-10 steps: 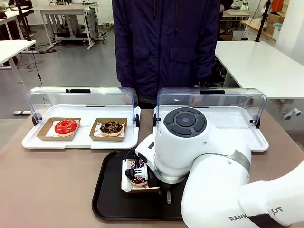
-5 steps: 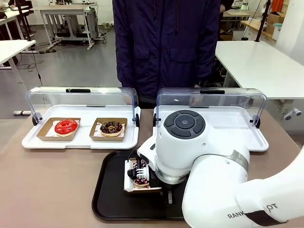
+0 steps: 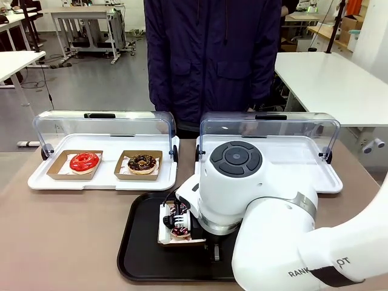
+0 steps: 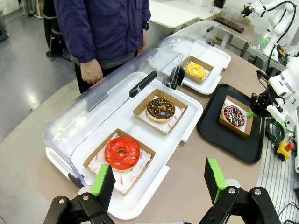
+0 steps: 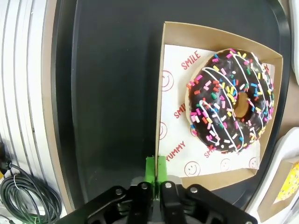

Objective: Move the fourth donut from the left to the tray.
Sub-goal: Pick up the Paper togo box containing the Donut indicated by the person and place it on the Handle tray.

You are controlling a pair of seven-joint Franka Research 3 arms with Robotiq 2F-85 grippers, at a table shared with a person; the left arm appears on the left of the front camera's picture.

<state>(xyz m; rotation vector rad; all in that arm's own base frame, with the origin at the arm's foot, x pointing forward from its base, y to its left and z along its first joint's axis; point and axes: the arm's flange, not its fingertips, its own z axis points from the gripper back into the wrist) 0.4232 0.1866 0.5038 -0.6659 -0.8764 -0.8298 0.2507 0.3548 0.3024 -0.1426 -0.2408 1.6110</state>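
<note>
Since a second ago, my right end effector has edged slightly right and settled, and the cardboard tray under it now lies a little flatter on the black tray.

Working left to right from the front camera: on the brown desk (image 3: 66,236) sits a white display tray with a raised clear lid (image 3: 103,176), holding a glossy red-glazed ring donut (image 3: 83,161) and beside it a chocolate donut with pale crumbs (image 3: 142,163), each in its own shallow cardboard tray. A person in a dark navy jacket (image 3: 212,54) stands at the far side, behind the gap between the two display trays.

Nearer me, the large flat black square tray with rounded corners (image 3: 142,254) rests on the desk. On it lies the dark chocolate-glazed ring donut with white drizzle and coloured sprinkles (image 5: 231,100), in its shallow brown cardboard tray (image 5: 174,44) lined with printed paper.

My right end effector (image 5: 155,170) is pinched tight on the near wall of that cardboard tray, green pads together on the edge.

My left end effector (image 4: 161,179) hangs wide apart, holding nothing, above the red donut's display tray. A yellow donut (image 4: 195,70) sits in the second display tray.
</note>
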